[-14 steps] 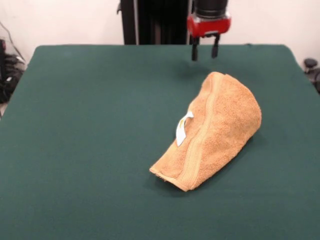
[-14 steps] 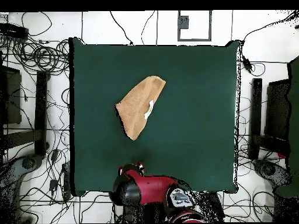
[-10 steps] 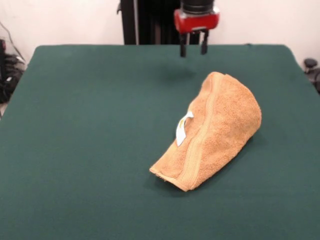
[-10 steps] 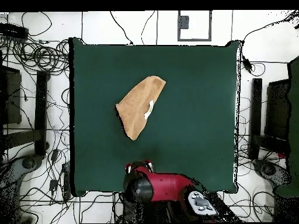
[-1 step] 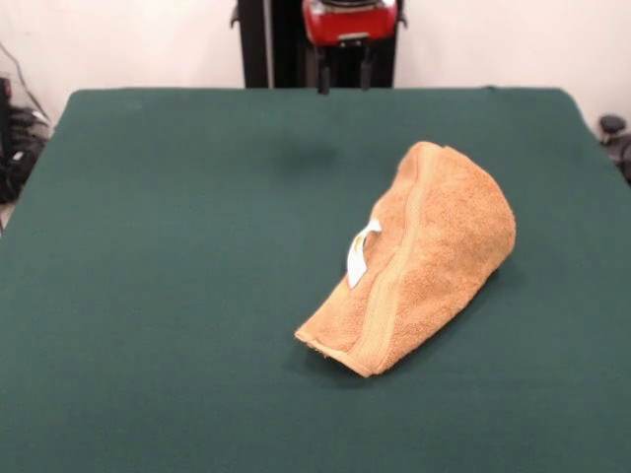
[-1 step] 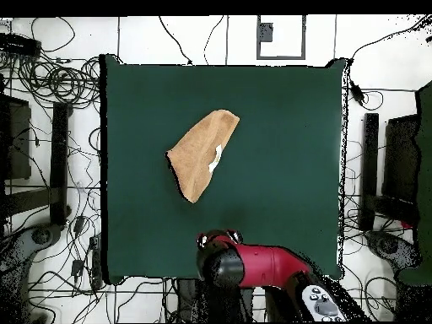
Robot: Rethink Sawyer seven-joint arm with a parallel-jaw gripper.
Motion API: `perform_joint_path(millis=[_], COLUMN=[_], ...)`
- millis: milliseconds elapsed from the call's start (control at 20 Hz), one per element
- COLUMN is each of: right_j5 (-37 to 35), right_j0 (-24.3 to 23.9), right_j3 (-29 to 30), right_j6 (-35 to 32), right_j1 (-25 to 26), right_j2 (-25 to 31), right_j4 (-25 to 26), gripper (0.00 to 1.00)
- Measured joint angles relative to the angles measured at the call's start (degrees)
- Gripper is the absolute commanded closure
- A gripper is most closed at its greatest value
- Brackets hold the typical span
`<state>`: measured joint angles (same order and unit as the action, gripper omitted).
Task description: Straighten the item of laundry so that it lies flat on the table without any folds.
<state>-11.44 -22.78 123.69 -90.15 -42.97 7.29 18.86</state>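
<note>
The towel lies folded over on itself on the green surface, a long tapered bundle a little off the middle, well clear of every edge. Its woven band runs lengthwise along the top layer, and the white tag sticks out of the side where the layers meet. The tool hangs above the surface's far edge in the front view, well apart from the towel, holding nothing; its two fingers stand slightly apart.

The step in hand looks like choosing a grasp to open the fold. A good pick would be the top layer only, at the loose hemmed corner nearest the front camera, where the edges show. Pinching both layers would merely drag the bundle. Once gripped, lift low and draw the layer across and away from the fold line, so that the under layer stays put on the felt.
</note>
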Motion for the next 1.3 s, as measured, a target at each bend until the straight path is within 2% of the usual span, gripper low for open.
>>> perform_joint_path(millis=[300, 1000, 1300], right_j5=[-1.4, -5.98, -7.56], right_j0=[-4.06, -12.26, -13.77], right_j3=[-1.83, -9.64, -12.4], right_j6=[0.0, 0.0, 0.0], right_j1=[-0.82, 2.57, 3.57], right_j2=[4.78, 14.59, 16.68], right_j4=[1.86, 6.15, 7.74], gripper=[0.0, 0.0, 0.0])
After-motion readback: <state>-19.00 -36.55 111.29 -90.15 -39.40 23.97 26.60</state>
